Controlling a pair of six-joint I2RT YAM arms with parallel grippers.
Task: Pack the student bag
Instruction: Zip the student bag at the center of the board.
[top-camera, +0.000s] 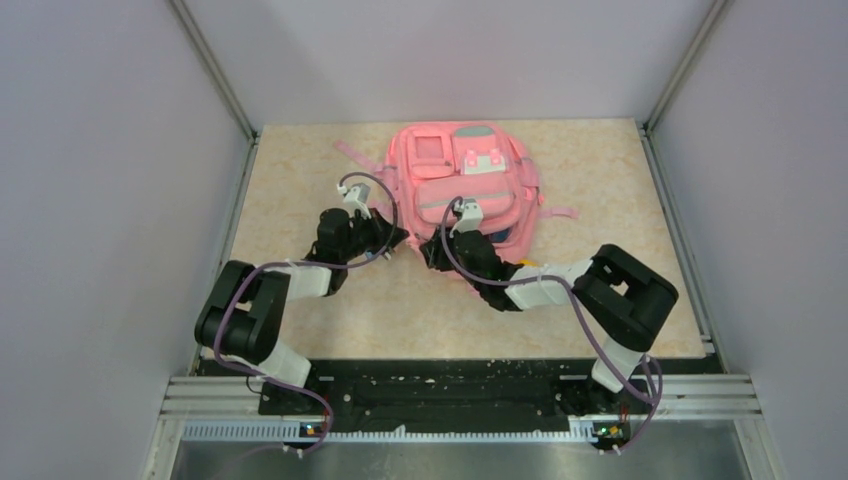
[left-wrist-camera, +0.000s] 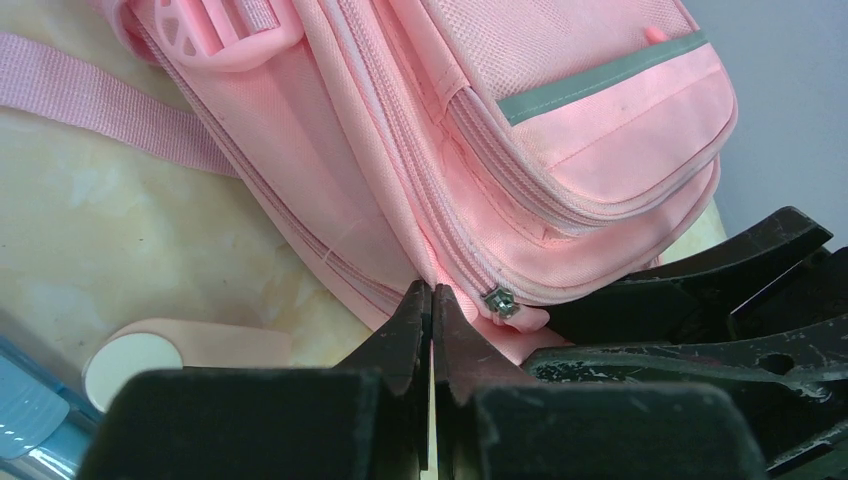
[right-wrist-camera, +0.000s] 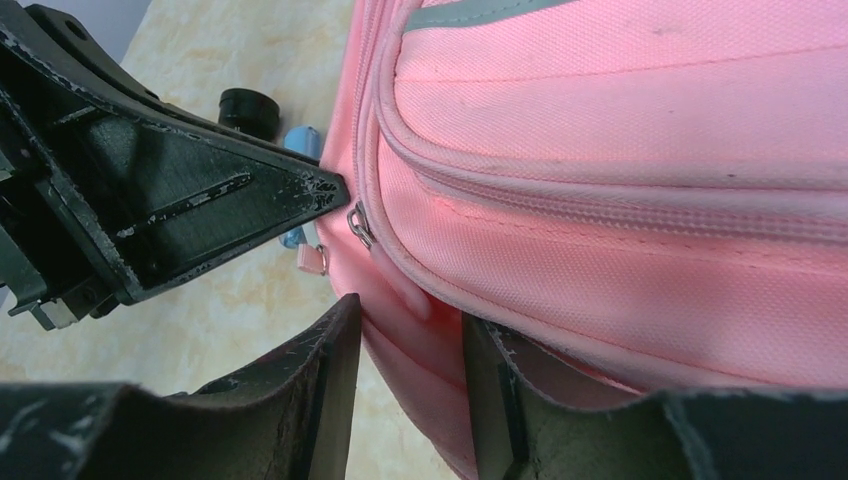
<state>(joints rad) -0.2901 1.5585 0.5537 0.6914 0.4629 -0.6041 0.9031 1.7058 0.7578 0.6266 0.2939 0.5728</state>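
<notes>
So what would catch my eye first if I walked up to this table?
The big pink student bag lying flat at the far middle of the table, easily the largest thing there. Next, meeting it from the near side, two black claws: the left pincer closed tight at the bag's zip seam, the right pincer straddling a pink fold of its near edge.

Pink student bag (top-camera: 440, 185) flat on beige table (top-camera: 300, 180)
</notes>
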